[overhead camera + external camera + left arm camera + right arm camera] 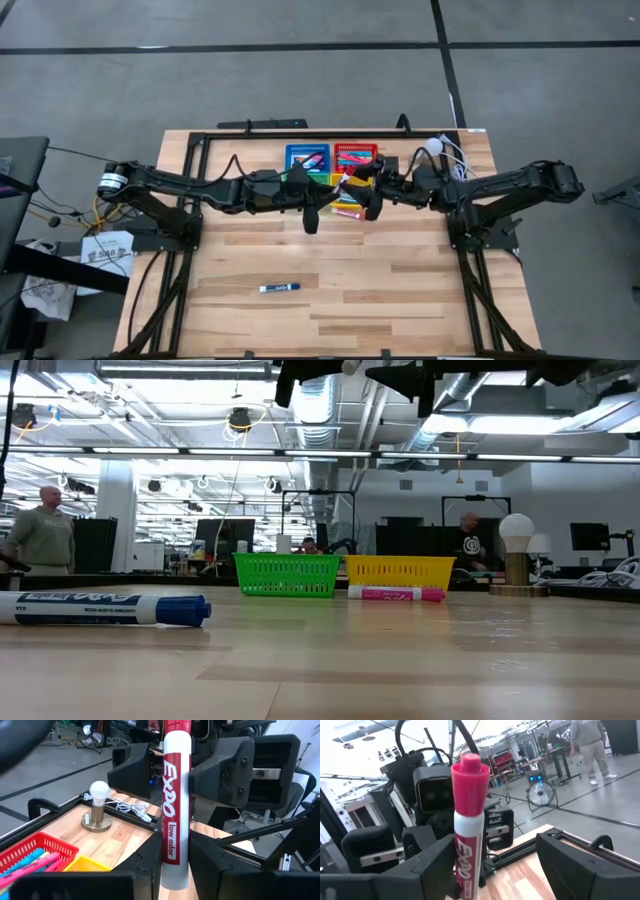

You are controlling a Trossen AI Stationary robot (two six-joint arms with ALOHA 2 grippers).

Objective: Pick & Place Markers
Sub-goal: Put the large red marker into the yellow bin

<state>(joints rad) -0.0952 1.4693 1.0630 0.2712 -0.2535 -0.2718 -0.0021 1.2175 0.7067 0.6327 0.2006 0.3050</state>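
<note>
left gripper [175,870] is clamping the red marker [175,805] upright; right gripper [490,865] is gaping wide at 3 o'clock

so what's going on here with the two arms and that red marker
The two arms meet above the baskets at the table's far side. The left claw is shut on a red marker, holding it upright. The right claw is open, with its fingers on either side of the same marker, so this looks like a handover in progress. A blue marker lies alone on the near part of the table, and a pink marker lies in front of the yellow basket.
</note>
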